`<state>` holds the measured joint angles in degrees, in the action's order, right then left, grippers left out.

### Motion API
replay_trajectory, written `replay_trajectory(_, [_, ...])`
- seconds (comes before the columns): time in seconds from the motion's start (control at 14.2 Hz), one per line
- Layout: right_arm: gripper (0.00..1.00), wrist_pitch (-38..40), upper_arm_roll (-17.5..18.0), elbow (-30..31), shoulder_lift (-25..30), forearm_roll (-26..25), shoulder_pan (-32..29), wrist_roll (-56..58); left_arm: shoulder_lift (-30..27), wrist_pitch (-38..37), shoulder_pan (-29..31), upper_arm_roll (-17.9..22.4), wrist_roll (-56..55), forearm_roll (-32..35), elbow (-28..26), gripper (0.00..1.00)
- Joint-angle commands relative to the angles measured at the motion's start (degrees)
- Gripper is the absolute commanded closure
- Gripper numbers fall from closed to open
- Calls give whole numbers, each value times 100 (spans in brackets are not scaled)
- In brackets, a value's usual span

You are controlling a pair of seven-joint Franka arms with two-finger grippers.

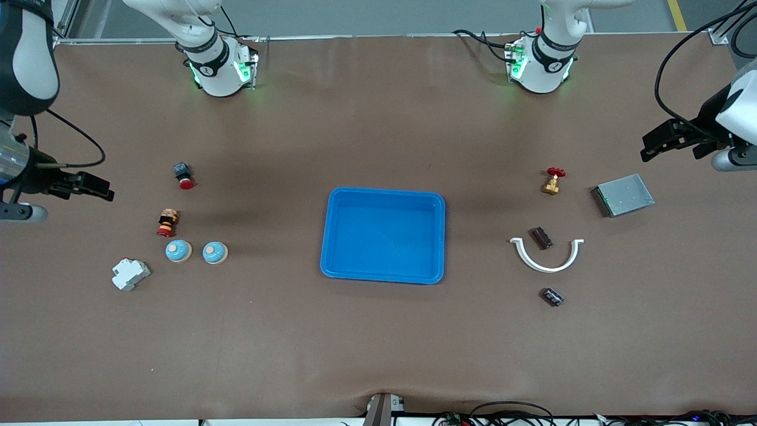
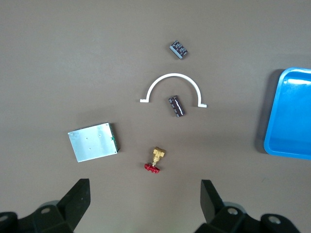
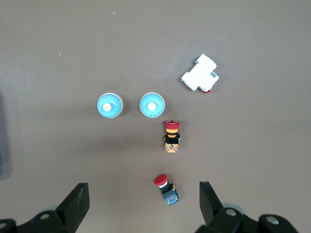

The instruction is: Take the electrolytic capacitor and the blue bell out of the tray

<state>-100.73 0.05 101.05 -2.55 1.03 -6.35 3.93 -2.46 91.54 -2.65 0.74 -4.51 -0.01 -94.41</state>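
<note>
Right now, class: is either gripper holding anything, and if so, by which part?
Nothing is held. The left gripper and the right gripper are both open and empty, each over bare table at its own end.

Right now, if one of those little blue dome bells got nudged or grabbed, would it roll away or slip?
Probably not roll: each blue bell sits flat on the table on a round base, so a nudge would likely slide it. Its smooth dome could slip between two fingers pinching high up. It looks small and likely light, and the second bell close beside it might get bumped.
</note>
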Motion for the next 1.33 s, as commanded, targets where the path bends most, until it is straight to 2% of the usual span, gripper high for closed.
replay_trajectory(0.0, [0, 455, 100, -303, 220, -85, -42, 99, -97, 31, -16, 49, 91, -60, 19, 0])
replay_trajectory(0.28, [0, 967, 162, -814, 334, -85, -6, 64, -88, 22, -16, 49, 108, -51, 72, 0])
replay_trajectory(0.98, [0, 1319, 180, -719, 1204, -103, 161, -15, -18, 22, -16, 76, 65, -60, 213, 0])
replay_trajectory(1.12, [0, 1310, 162, -779, 1144, -199, 274, -6, -18, 22, -16, 84, 38, -60, 213, 0])
replay_trajectory(1.26, [0, 1510, 180, -1191, 960, -532, 284, -24, -18, 22, -16, 76, 12, -60, 221, 0])
